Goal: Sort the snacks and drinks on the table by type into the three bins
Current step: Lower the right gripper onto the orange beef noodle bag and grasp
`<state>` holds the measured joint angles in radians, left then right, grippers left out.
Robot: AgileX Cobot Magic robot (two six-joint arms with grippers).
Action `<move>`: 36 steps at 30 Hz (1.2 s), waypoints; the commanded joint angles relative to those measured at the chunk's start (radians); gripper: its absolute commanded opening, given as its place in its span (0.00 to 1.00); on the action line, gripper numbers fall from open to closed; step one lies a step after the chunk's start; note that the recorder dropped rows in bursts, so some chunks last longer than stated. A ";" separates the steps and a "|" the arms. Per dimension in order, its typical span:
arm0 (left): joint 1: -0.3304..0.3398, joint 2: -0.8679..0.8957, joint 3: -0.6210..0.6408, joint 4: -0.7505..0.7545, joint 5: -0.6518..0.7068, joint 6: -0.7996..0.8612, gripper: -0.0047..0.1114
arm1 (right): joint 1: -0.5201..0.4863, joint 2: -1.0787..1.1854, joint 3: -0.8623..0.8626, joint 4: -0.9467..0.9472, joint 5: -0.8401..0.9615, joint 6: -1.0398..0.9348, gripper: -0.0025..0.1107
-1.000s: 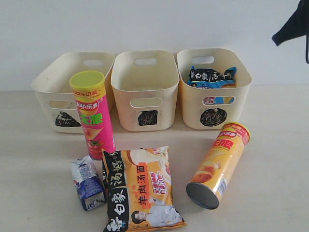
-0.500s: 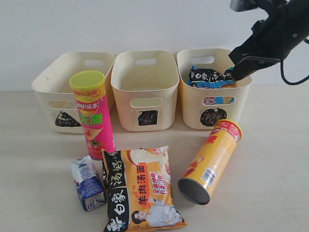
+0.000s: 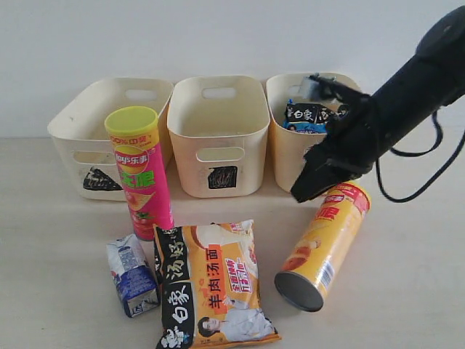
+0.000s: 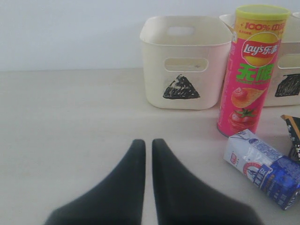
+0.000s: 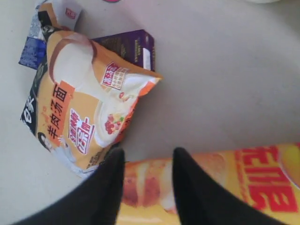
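Exterior view: pink tube point(image 3: 142, 174) is stood upright before the left bin point(image 3: 80, 127). Orange tube point(image 3: 323, 247) is laid on the desk point(image 3: 407, 291), on the near side of the right bin point(image 3: 290, 153). Blue packet point(image 3: 312, 116) is lodged in that bin. Orange packet point(image 3: 211, 287) is laid flat, near centre, with carton point(image 3: 132, 275) just left of it. Right tool point(image 5: 146, 164) is seen parted over the orange tube, nothing gripped. Left tool point(image 4: 147, 145) is seen only in its own wrist view, narrow and empty.

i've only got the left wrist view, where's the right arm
Observer: The right gripper is over the orange tube, which lies on its side before the right bin.
Operator: holding it
Observer: No. Its fingers are open, above the tube.
Operator: anything binned yet
Observer: The blue packet sits in the right bin.
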<state>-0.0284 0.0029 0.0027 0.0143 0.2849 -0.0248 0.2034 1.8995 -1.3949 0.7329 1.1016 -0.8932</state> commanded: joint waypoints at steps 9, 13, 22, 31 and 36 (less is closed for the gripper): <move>0.001 -0.003 -0.003 -0.006 -0.008 -0.012 0.08 | 0.143 0.138 -0.003 0.007 -0.155 -0.005 0.79; 0.001 -0.003 -0.003 -0.006 -0.008 -0.012 0.08 | 0.157 0.167 -0.003 0.019 -0.177 -0.005 0.79; 0.001 -0.003 -0.003 -0.006 -0.006 -0.012 0.08 | 0.157 0.242 -0.003 0.101 -0.141 -0.044 0.79; 0.001 -0.003 -0.003 -0.006 -0.008 -0.012 0.08 | 0.157 0.236 -0.003 0.163 0.016 -0.108 0.79; 0.001 -0.003 -0.003 -0.006 -0.008 -0.012 0.08 | 0.157 0.248 -0.003 0.175 0.010 -0.107 0.79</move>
<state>-0.0284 0.0029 0.0027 0.0143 0.2849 -0.0248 0.3588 2.1435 -1.3949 0.8977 1.1004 -0.9878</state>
